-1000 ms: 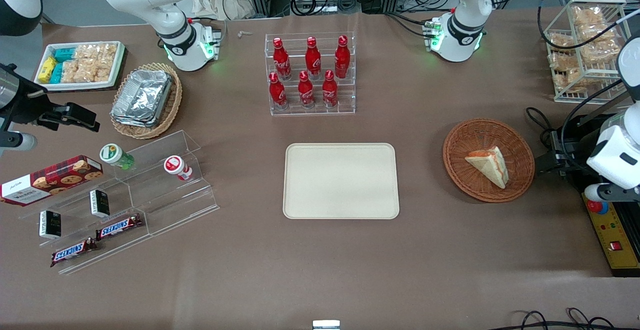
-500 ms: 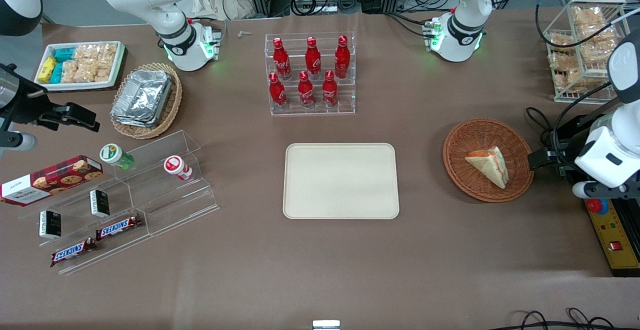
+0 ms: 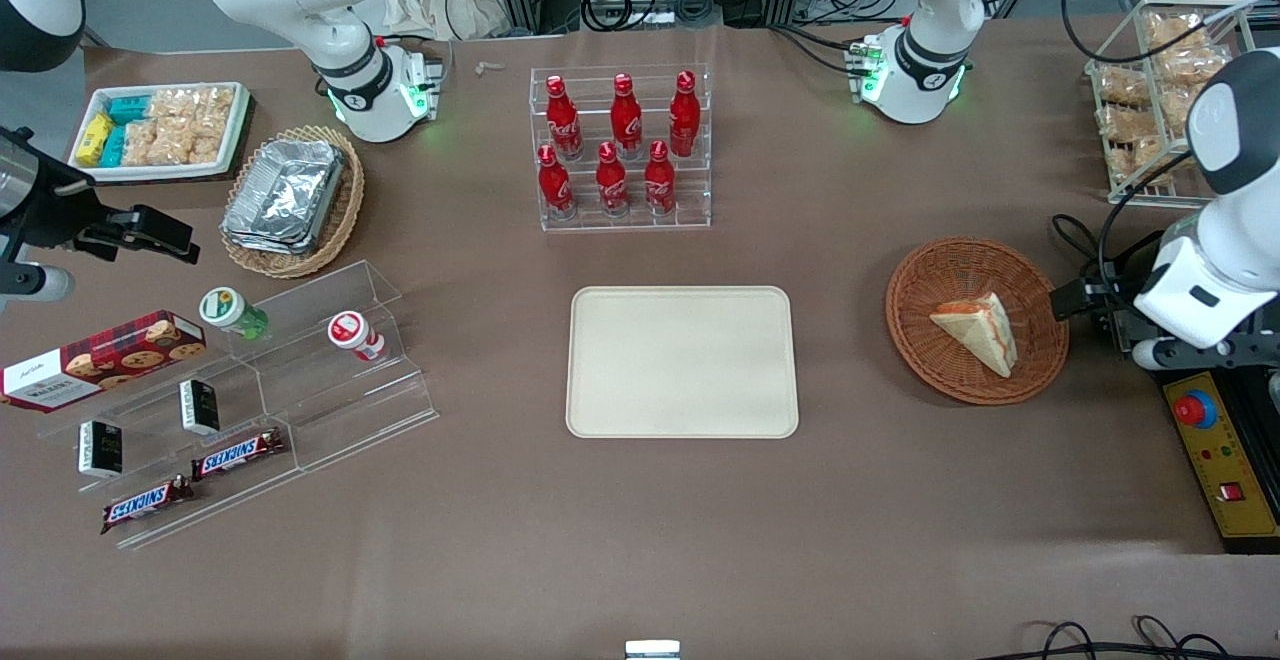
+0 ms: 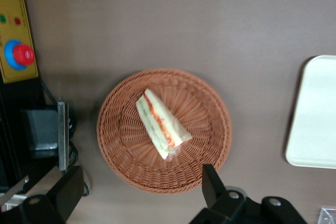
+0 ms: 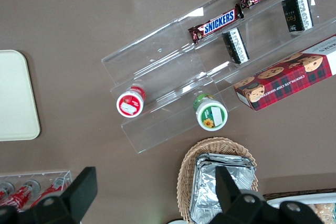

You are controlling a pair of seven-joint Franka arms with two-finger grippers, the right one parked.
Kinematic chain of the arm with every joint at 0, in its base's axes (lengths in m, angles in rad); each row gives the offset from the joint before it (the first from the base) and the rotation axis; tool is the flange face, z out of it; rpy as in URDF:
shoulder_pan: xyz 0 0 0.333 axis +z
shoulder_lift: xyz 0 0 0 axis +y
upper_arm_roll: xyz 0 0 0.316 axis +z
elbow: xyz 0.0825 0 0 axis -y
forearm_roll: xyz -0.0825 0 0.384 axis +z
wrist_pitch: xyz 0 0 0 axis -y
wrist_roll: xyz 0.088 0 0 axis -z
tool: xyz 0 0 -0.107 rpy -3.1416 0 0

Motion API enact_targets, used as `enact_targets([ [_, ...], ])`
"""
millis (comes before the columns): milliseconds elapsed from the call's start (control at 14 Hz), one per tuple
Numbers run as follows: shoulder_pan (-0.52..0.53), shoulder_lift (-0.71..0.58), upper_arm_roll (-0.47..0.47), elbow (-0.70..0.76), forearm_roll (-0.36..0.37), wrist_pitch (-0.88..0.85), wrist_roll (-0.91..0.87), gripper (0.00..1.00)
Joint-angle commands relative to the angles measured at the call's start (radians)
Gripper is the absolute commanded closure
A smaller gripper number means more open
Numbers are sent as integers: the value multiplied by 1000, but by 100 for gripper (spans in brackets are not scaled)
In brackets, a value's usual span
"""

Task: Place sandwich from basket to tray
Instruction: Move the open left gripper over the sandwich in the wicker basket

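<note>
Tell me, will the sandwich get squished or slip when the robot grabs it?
Probably squishy: the sandwich in the basket is soft white bread. Its clear wrap may be slippery. It lies flat, so it likely won't roll. The gripper, open, hovers above the basket.

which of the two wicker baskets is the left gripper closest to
The round reddish-brown basket holding the sandwich. The gripper, fingers open, hangs high above it; the tan oval basket of foil containers lies toward the parked arm's end of the table.
</note>
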Motion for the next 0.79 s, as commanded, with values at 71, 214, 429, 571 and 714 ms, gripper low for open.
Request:
enact_targets([
  [71, 23, -79, -5, -152, -18, 64, -5, 0],
  [214, 25, -110, -5, -259, -29, 166, -49, 0],
  [429, 25, -118, -5, -367, -72, 265, -127, 0],
  [571, 32, -75, -4, -372, -115, 270, -156, 0],
  [714, 32, -32, -5, -373, -115, 279, -199, 0],
])
